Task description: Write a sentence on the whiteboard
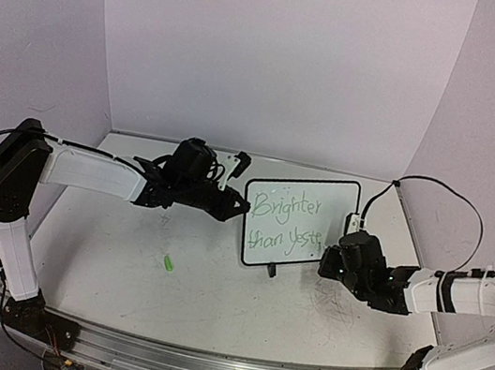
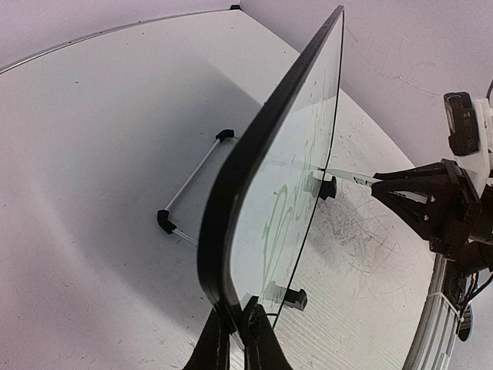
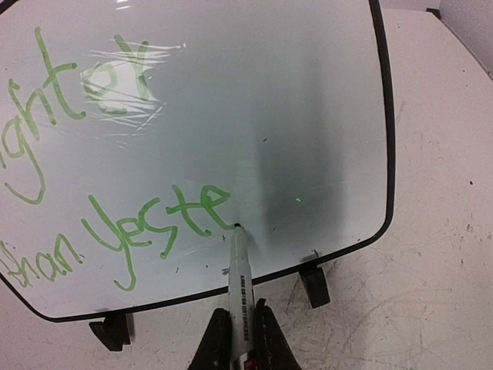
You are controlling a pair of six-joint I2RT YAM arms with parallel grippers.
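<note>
Evidently mid-word, the right tool, clamped on a marker, holds its tip to the whiteboard just past "Yeste" of the sentence, the left tool pinching the board's left edge upright on the worktop; next likely comes a light "r" stroke.

We see a scuffed white tabletop with a patch of grey scribble marks toward its right side. The whiteboard stands on it, resting on 2 small black feet in front and a wire prop behind. Well apart from it, nearer us and to the left, 1 small green piece lies alone. An aluminium rail runs along the near edge.
</note>
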